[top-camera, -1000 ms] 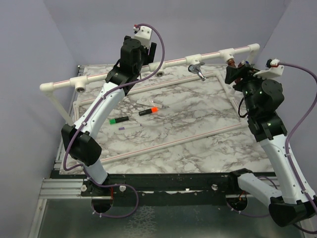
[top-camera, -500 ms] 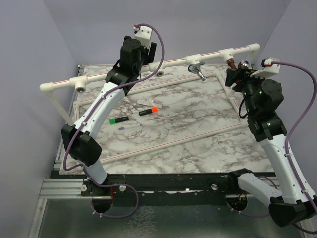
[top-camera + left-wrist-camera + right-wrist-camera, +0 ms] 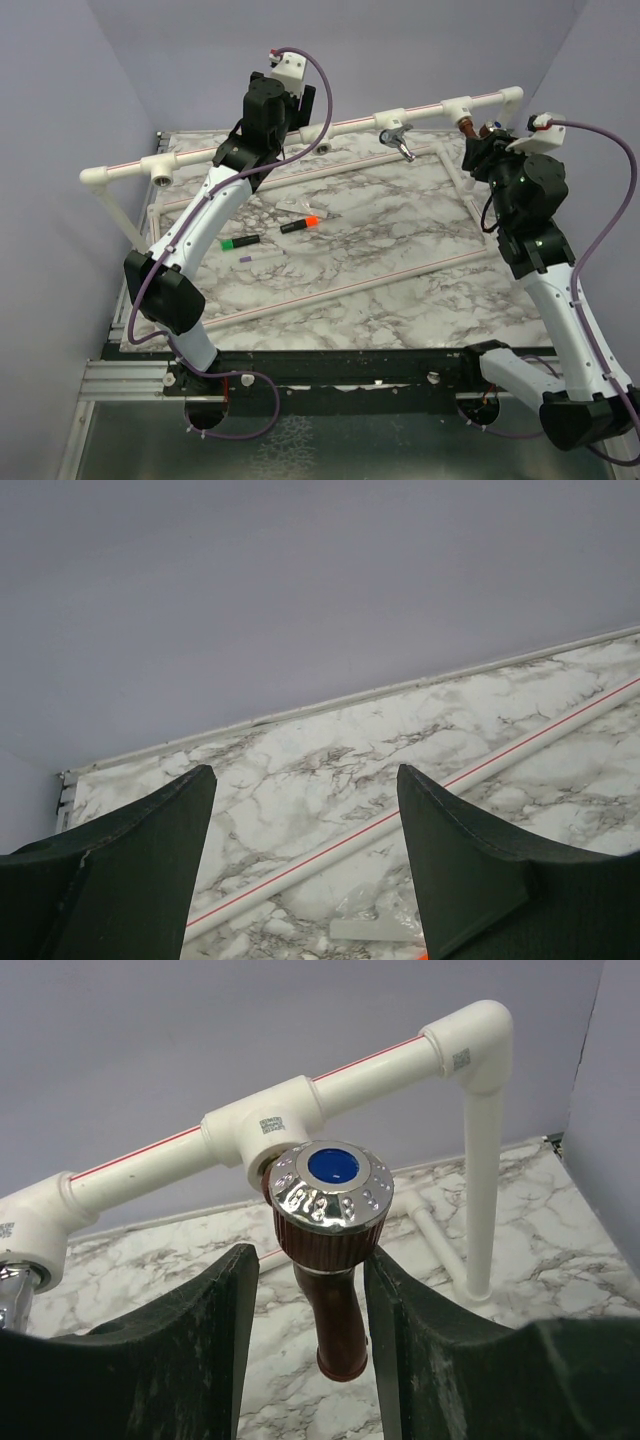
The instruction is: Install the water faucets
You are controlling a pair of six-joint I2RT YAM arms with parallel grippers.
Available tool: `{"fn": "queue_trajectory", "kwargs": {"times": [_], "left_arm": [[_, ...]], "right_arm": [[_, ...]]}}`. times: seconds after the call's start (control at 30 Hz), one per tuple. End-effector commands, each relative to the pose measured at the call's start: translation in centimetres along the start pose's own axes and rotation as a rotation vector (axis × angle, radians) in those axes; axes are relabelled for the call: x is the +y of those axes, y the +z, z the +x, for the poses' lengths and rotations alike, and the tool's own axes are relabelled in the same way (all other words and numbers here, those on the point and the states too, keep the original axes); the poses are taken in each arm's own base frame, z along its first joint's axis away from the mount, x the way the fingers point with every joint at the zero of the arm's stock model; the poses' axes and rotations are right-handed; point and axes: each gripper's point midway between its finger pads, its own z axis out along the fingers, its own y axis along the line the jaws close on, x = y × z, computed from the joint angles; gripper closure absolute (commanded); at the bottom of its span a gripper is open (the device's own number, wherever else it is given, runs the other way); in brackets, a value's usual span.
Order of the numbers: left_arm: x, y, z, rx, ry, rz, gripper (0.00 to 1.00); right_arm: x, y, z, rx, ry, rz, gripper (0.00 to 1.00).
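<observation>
the right claw [image 3: 308,1285] sits narrow around the copper faucet [image 3: 330,1195], which is up at the far-right tee [image 3: 265,1125]. there's a sliver of gap on one side, so can't tell if it's really pinching. the chrome faucet [image 3: 398,139] hangs from the middle tee. the left claw [image 3: 302,775] is wide and empty. risk imo: a crooked start cross-threads it, or a loose grip drops it onto the worktop [image 3: 400,250].

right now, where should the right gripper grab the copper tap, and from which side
Take the copper tap by its narrow neck just below the wide studded knob, one finger on each side. Come from the front, opposite the white tee it sits at: the knob looks too broad to pinch, and the neck lines up between the right gripper's fingers.
</observation>
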Motion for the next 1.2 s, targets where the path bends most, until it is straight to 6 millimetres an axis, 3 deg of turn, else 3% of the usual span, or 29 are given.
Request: {"fn": "queue_trajectory", "kwargs": {"times": [0.0, 0.3, 0.43, 0.57, 0.6, 0.83, 1.17], "left_arm": [[-4.0, -0.1, 7.6, 0.219, 0.061, 0.107, 0.25], [-4.1, 0.0, 7.8, 0.224, 0.065, 0.105, 0.25], [-4.2, 0.1, 7.9, 0.226, 0.064, 0.109, 0.25], [-4.2, 0.1, 8.0, 0.227, 0.066, 0.108, 0.25], [-4.2, 0.2, 8.0, 0.227, 0.066, 0.109, 0.25], [-4.1, 0.2, 8.0, 0.228, 0.070, 0.101, 0.25], [-2.2, -0.3, 6.9, 0.221, 0.093, 0.017, 0.19]], "right_arm": [[2.4, 1.1, 0.5, -0.004, 0.053, -0.124, 0.51], [2.4, 1.9, 1.1, 0.005, 0.095, -0.162, 0.55], [2.3, 2.1, 1.3, 0.016, 0.123, -0.170, 0.69], [2.2, 2.2, 1.4, 0.020, 0.181, -0.168, 0.98], [2.7, 2.1, 1.5, 0.030, 0.209, -0.190, 0.99], [3.6, 2.0, 1.9, 0.028, 0.480, -0.204, 1.00], [7.5, 2.3, 1.1, 0.078, 0.852, -0.387, 1.00]]}}
